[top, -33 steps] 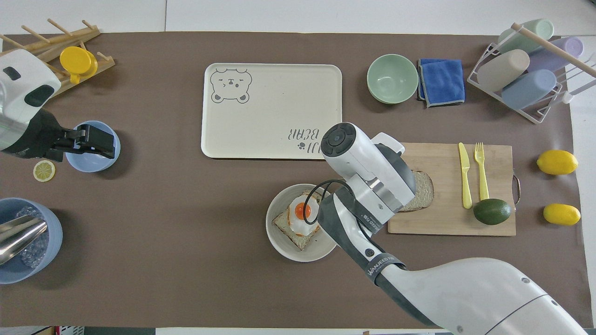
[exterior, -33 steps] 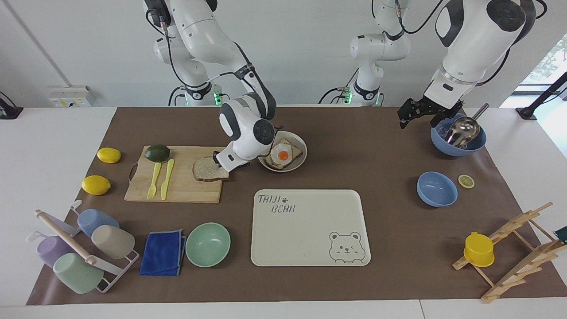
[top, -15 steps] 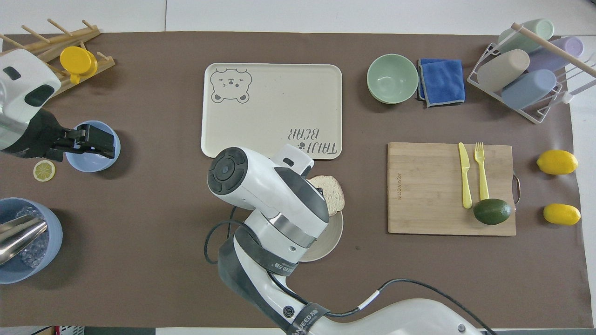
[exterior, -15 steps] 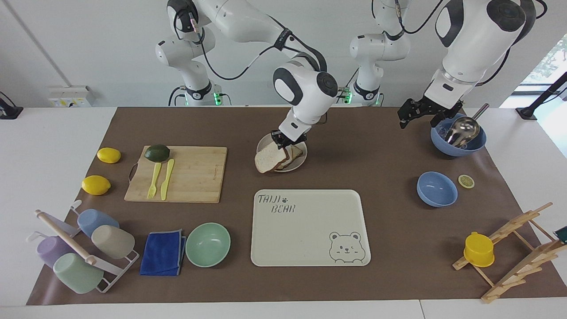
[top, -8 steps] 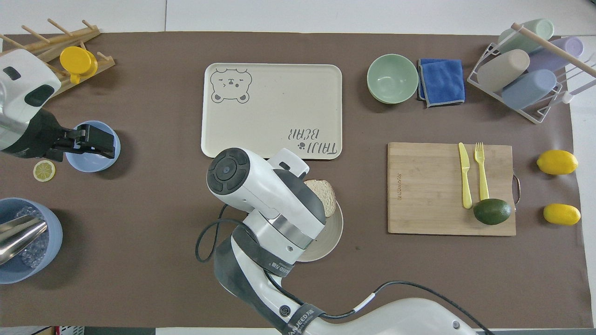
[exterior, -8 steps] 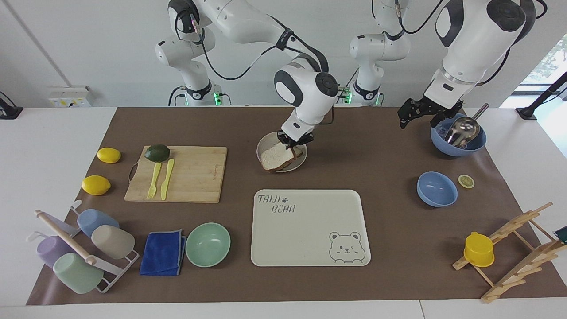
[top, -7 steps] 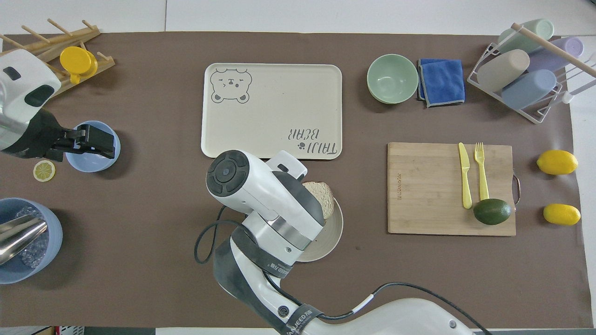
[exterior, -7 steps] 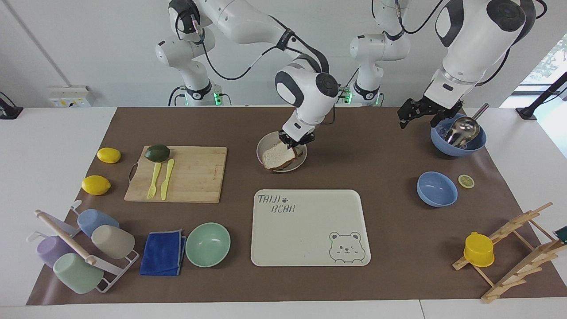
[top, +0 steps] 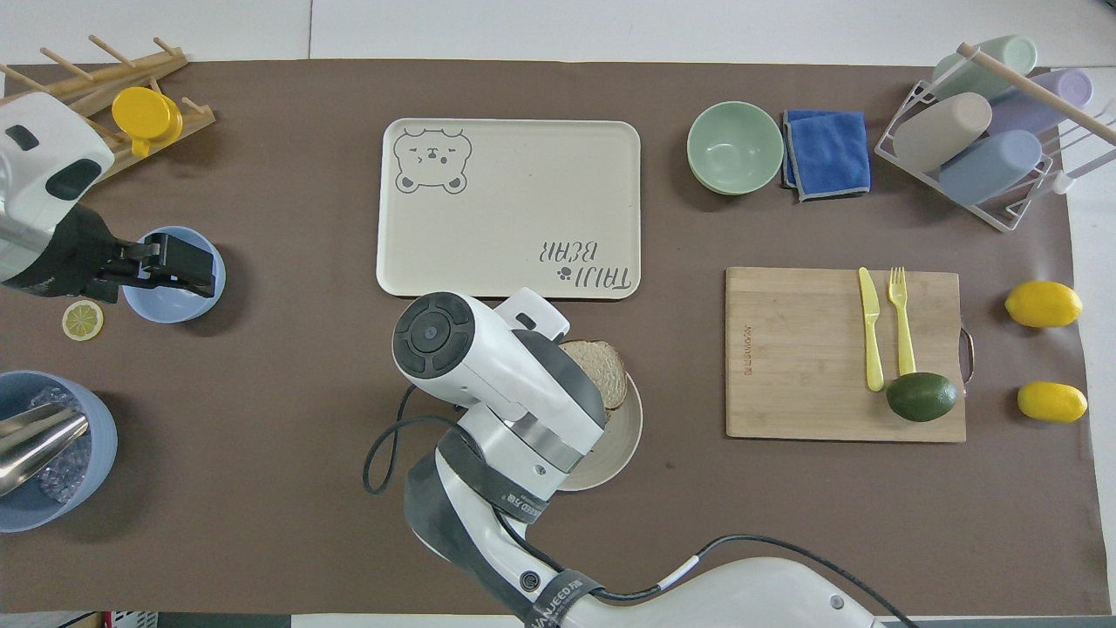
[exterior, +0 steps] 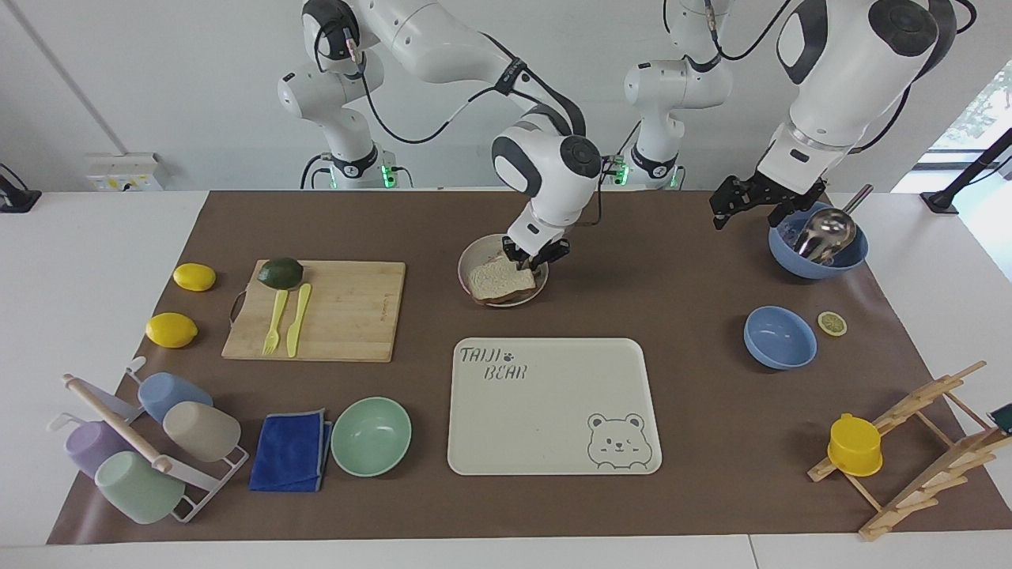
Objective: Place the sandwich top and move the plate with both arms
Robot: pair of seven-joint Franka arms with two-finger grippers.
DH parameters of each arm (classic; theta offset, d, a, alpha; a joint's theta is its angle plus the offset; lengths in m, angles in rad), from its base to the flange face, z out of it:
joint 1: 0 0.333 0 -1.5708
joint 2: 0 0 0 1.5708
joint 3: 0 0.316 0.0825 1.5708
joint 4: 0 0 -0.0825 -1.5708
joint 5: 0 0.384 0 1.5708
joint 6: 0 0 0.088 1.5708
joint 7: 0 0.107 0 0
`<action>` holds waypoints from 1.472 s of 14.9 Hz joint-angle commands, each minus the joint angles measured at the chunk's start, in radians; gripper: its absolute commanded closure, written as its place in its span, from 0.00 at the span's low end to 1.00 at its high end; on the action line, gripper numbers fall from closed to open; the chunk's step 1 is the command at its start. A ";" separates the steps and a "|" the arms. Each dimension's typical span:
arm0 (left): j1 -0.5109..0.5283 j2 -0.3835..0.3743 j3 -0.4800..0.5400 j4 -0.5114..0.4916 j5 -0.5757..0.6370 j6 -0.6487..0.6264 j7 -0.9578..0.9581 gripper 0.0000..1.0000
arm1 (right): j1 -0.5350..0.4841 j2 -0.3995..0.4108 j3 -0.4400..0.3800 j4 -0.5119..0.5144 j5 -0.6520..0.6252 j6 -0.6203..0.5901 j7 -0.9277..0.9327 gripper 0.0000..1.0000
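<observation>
The sandwich top [exterior: 496, 278] [top: 602, 366], a pale speckled slice with a brown crust, lies flat on the round white-grey plate [exterior: 473, 254] [top: 617, 449] and covers the egg toast beneath it. My right gripper [exterior: 538, 257] is low at the slice's edge toward the left arm's end of the table, its fingers a little apart and open. In the overhead view the right arm's wrist hides that gripper and much of the plate. My left gripper [exterior: 743, 207] [top: 187, 266] waits open in the air over the small blue bowl, holding nothing.
A cream bear tray [exterior: 553, 407] lies farther from the robots than the plate. Toward the right arm's end are a cutting board [exterior: 340, 316] with cutlery and an avocado, two lemons, a mint bowl [exterior: 371, 435], a blue cloth and a cup rack. Blue bowls [exterior: 779, 337] and a wooden rack are at the left arm's end.
The right gripper carried the slice from the cutting board to the plate, lowered it from tilted to flat on the egg toast, and its fingers have parted. The left arm stayed still.
</observation>
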 commanded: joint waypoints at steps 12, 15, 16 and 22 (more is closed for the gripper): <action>-0.010 -0.050 0.001 -0.020 -0.006 0.001 -0.012 0.00 | -0.435 -0.375 -0.010 -0.008 0.023 -0.277 -0.197 0.00; -0.016 -0.058 -0.001 -0.033 -0.006 0.002 -0.015 0.00 | -0.601 -0.414 -0.010 0.064 0.023 -0.412 -0.428 0.00; -0.016 -0.069 -0.005 -0.050 -0.006 0.010 -0.020 0.00 | -0.659 -0.403 -0.011 0.094 0.021 -0.447 -0.525 0.00; -0.153 -0.176 -0.013 -0.341 -0.019 0.234 -0.170 0.00 | -0.702 -0.429 -0.022 0.058 0.023 -0.466 -0.626 0.00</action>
